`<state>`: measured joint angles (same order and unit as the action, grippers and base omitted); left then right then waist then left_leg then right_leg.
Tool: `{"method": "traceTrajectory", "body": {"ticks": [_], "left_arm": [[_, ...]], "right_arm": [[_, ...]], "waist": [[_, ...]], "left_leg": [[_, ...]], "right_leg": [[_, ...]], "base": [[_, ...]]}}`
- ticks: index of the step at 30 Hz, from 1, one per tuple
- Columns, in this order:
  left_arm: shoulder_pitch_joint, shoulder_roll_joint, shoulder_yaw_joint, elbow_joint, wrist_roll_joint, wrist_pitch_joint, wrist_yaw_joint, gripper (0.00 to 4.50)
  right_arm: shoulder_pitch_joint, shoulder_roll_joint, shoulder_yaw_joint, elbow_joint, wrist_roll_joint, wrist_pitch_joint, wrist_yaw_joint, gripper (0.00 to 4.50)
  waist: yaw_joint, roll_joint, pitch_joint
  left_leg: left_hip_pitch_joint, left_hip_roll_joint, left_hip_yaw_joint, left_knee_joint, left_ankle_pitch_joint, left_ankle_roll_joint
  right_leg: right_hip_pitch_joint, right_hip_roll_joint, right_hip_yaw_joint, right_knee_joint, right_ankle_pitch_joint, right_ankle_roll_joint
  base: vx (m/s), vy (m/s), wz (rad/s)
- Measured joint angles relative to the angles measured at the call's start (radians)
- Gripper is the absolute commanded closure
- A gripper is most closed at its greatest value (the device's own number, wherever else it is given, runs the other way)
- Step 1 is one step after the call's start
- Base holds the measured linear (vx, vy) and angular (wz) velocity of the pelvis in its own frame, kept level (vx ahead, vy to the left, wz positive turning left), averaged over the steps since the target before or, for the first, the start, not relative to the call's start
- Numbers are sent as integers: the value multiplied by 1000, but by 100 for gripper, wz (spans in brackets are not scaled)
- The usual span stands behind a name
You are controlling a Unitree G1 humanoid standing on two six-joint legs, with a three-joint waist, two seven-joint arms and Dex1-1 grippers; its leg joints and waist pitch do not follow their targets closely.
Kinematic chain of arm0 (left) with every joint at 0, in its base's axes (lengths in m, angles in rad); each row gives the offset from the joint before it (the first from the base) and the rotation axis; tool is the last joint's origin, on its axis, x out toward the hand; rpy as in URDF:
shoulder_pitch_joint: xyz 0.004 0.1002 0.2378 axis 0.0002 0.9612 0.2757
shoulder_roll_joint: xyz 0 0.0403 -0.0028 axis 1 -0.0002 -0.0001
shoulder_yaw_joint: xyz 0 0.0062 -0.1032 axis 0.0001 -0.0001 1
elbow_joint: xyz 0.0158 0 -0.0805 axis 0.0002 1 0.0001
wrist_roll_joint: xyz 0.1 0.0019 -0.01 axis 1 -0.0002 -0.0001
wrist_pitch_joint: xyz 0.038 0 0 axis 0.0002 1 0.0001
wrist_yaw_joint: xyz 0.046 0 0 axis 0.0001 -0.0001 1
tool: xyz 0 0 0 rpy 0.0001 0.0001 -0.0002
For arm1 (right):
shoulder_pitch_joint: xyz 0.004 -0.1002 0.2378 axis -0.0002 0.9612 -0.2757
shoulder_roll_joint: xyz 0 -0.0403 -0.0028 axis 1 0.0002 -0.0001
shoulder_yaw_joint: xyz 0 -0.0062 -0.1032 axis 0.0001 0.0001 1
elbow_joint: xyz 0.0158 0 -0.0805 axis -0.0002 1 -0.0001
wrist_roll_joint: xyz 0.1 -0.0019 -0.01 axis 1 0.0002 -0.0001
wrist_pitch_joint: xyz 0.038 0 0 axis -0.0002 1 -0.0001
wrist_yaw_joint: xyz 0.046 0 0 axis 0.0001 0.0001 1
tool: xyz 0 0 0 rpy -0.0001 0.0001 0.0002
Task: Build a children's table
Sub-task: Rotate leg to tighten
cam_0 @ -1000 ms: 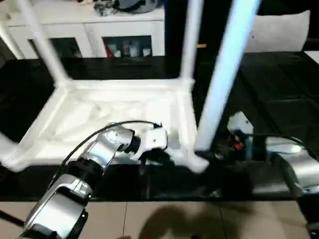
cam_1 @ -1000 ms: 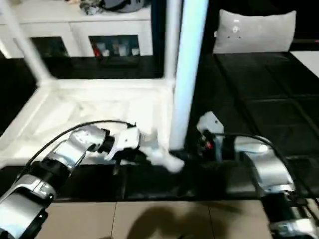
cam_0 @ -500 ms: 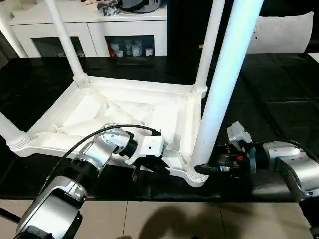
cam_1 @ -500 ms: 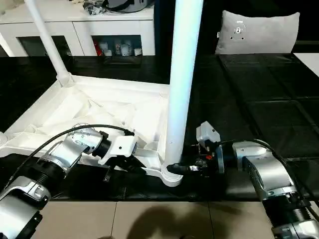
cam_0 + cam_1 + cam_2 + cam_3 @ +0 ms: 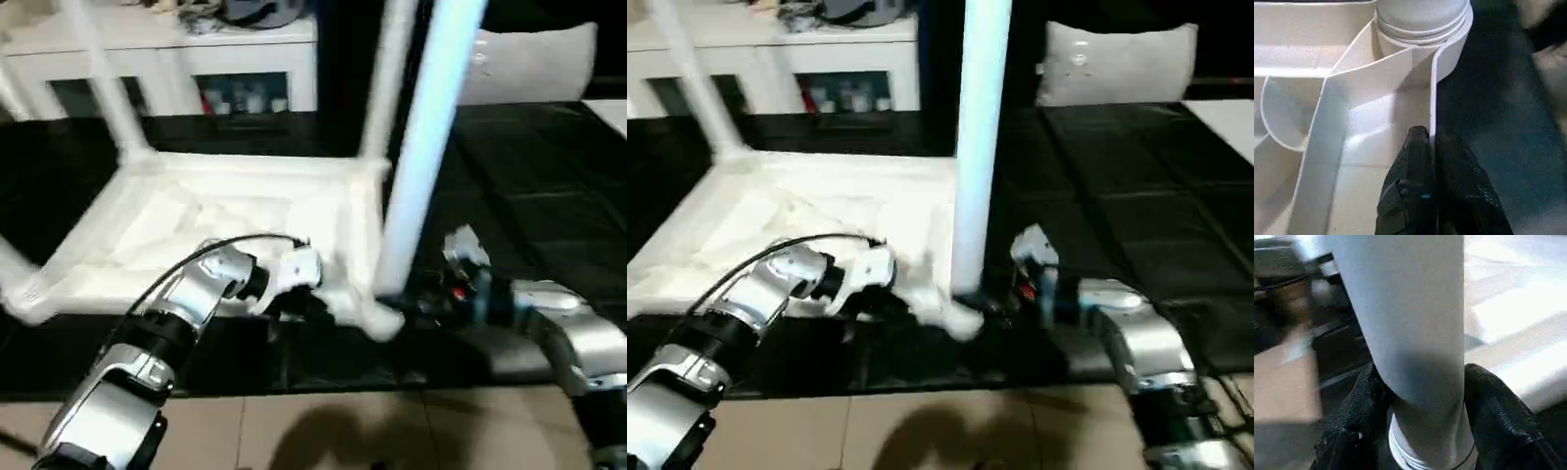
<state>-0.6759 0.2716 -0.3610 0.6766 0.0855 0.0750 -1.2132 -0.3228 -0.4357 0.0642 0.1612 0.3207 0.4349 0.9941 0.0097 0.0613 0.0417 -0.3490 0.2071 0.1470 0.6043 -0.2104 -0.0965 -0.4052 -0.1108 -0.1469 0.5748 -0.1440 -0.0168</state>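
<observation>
The children's table [image 5: 196, 211] lies upside down on the black surface, ribbed underside up, with white legs standing in its corner sockets. My left gripper [image 5: 1431, 142] is shut on the thin front rim wall [image 5: 1431, 98] beside the near right socket [image 5: 1422, 19]. My right gripper [image 5: 407, 308] reaches in from the right at the base of the near right leg [image 5: 421, 147]. In the right wrist view its black fingers [image 5: 1493, 416] press on both sides of that leg [image 5: 1410, 333], just above the socket [image 5: 377, 318].
Two more legs [image 5: 103, 88] [image 5: 387, 78] rise at the back corners, and one [image 5: 10, 264] at the front left. A white cabinet [image 5: 196, 59] stands behind, a grey cushion [image 5: 1117, 64] at the back right. The black surface [image 5: 549, 196] ends at tan floor [image 5: 343, 431] in front.
My right gripper's fingers have closed in onto the base of the near right leg. The left gripper keeps its hold on the rim. The head camera has shifted.
</observation>
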Motion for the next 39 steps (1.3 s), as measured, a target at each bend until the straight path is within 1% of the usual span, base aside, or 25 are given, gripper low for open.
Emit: {"method": "traceTrajectory", "body": {"ticks": [2, 3, 5, 6, 8, 11, 12, 13, 14, 16, 17, 18, 19, 20, 22, 23, 24, 26, 29, 31, 32, 34, 36, 38, 39], "left_arm": [[-3, -23, 15, -3, 8, 50, 69, 450], [-3, -33, 18, -4, 9, 61, 86, 450], [-1, -69, 39, -12, 28, 110, 177, 450], [-2, -79, 45, -15, 31, 126, 204, 450], [-3, -120, 63, -17, 43, 166, 294, 450], [-7, -150, 68, -17, 52, 184, 349, 450], [-9, -153, 68, -17, 57, 185, 357, 450], [-10, -155, 68, -17, 60, 185, 362, 450], [-10, -157, 68, -16, 62, 185, 364, 450], [-11, -157, 66, -16, 63, 183, 363, 450], [-12, -159, 59, -17, 63, 175, 357, 450], [-12, -159, 55, -16, 63, 165, 350, 450], [-12, -159, 47, -16, 64, 154, 342, 450], [-12, -155, 40, -16, 65, 141, 333, 450], [-12, -139, 30, -11, 65, 110, 312, 450], [-12, -134, 27, -5, 65, 90, 295, 450], [-12, -127, 25, -2, 65, 75, 283, 450], [-9, -103, 16, 6, 62, 27, 244, 450], [-5, -68, 9, 19, 57, -29, 190, 450], [-5, -40, 3, 37, 38, -85, 120, 450], [-3, -24, 1, 44, 29, -112, 84, 450], [-3, -10, 0, 50, 25, -139, 46, 450], [-4, -1, -8, 53, 24, -169, 1, 450], [-3, 10, -23, 51, 10, -190, -56, 450], [-2, 16, -31, 47, 4, -195, -78, 450]], "right_arm": [[-28, 42, -11, 8, -37, 22, -112, 257], [-33, 50, -15, 8, -45, 25, -140, 257], [-58, 121, -29, 29, -76, 38, -269, 257], [-68, 140, -30, 40, -87, 34, -308, 257], [-89, 194, -31, 74, -133, -3, -424, 257], [-106, 223, -38, 104, -155, -29, -488, 257], [-107, 231, -47, 108, -155, -31, -494, 224], [-106, 238, -56, 110, -153, -31, -498, 224], [-106, 239, -59, 111, -151, -31, -499, 191], [-106, 238, -60, 111, -147, -31, -497, 185], [-103, 234, -60, 112, -144, -31, -493, 179], [-102, 226, -60, 115, -144, -33, -490, 168], [-100, 216, -59, 116, -144, -36, -483, 168], [-99, 205, -57, 117, -144, -44, -468, 153], [-91, 169, -47, 116, -144, -73, -413, 144], [-75, 138, -34, 112, -143, -95, -363, 123], [-67, 124, -30, 112, -142, -100, -333, 111], [-47, 72, -11, 100, -134, -106, -248, 103], [-31, 13, -2, 82, -123, -120, -154, 79], [-21, -46, 21, 62, -109, -140, -53, 79], [-15, -71, 22, 57, -96, -146, -5, 79], [-8, -88, 22, 54, -82, -158, 53, 79], [-2, -94, 35, 46, -65, -157, 115, 79], [7, -110, 58, 34, -40, -150, 177, 112], [9, -116, 65, 32, -34, -140, 198, 112]], "waist": [[-26, 0, 0], [-32, 0, 0], [-41, -1, 0], [-44, -1, 0], [-48, 0, 0], [-48, 0, 0], [-47, 0, 0], [-45, 0, 0], [-44, 0, 0], [-42, 0, 0], [-34, 0, 0], [-30, 0, 0], [-29, 1, 0], [-25, 1, 0], [-18, 2, 0], [-10, 2, -1], [-7, 2, -1], [-1, 3, 0], [2, 2, 0], [7, 2, 0], [12, 2, 0], [21, 2, 0], [30, 2, 0], [38, 2, 0], [41, 2, 0]], "left_leg": [[0, -1, 0, 0, 0, 0], [0, -1, 0, 0, 0, 0], [-1, 0, -1, -1, 0, 0], [-1, 0, -1, -1, 0, 0], [-2, 0, -1, -2, 0, 0], [-3, 0, -1, -3, -1, 0], [-3, 0, -1, -3, -2, 0], [-3, 0, -1, -3, -2, 1], [-3, 0, -1, -3, -2, 1], [-3, 0, -1, -3, -2, 1], [-3, 0, -1, -4, -2, 1], [-3, 0, -1, -4, -2, 1], [-3, 0, -1, -4, -2, 1], [-4, 0, -1, -5, -2, 1], [-3, 0, -1, -5, -2, 1], [-3, 0, -1, -5, -1, 2], [-3, 0, -1, -5, -1, 2], [-3, 0, -1, -5, 0, 3], [-3, 1, -1, -5, 0, 3], [-3, 1, -1, -5, 0, 3], [-3, 1, -1, -5, 0, 3], [-2, 2, -1, -4, 0, 3], [-3, 1, -1, -4, 0, 3], [-3, 1, -1, -4, 1, 5], [-3, 1, -1, -4, 1, 6]], "right_leg": [[0, 0, 0, 0, 0, 0], [0, 0, -1, 0, 0, 0], [-1, 1, -3, 0, 0, 0], [-1, 1, -3, 0, 0, 0], [-1, 1, -3, 0, 0, 0], [-1, 1, -3, -3, 0, 0], [-1, 1, -3, -4, 0, 0], [-1, 1, -3, -4, 0, 0], [-1, 1, -3, -4, 0, 0], [-1, 1, -2, -4, 0, 0], [-1, 1, -2, -4, 0, 0], [-1, 1, -2, -4, 0, 0], [-1, 1, -2, -4, 0, 0], [-1, 1, -2, -4, 0, 0], [-1, 1, -2, -4, 0, 0], [-1, 1, -2, -4, 0, 0], [-1, 1, -2, -4, 0, 0], [-1, 1, -2, -4, 0, 0], [-1, 1, -2, -4, 1, -1], [-1, 1, -1, -4, 1, -1], [-1, 1, -2, -3, 1, -1], [-1, 1, -1, -3, 1, -1], [-1, 0, -1, -2, 1, -1], [-1, 0, -1, -2, 1, -1], [-1, 0, 0, -2, 1, -2]], "base": [[0, 0, 0], [0, 0, 0], [0, 0, 0], [0, 0, 0], [0, 0, 0], [0, 0, 0], [0, 0, 0], [0, 0, 0], [0, 0, 0], [0, 0, 0], [0, 0, 0], [0, 0, 0], [0, 0, 0], [0, 0, 0], [0, 0, 0], [0, 0, 0], [0, 0, 0], [0, 0, 0], [0, 0, 0], [0, 0, 0], [0, 0, 0], [0, 0, 0], [0, 0, 0], [0, 0, 0], [0, 0, 0]]}}
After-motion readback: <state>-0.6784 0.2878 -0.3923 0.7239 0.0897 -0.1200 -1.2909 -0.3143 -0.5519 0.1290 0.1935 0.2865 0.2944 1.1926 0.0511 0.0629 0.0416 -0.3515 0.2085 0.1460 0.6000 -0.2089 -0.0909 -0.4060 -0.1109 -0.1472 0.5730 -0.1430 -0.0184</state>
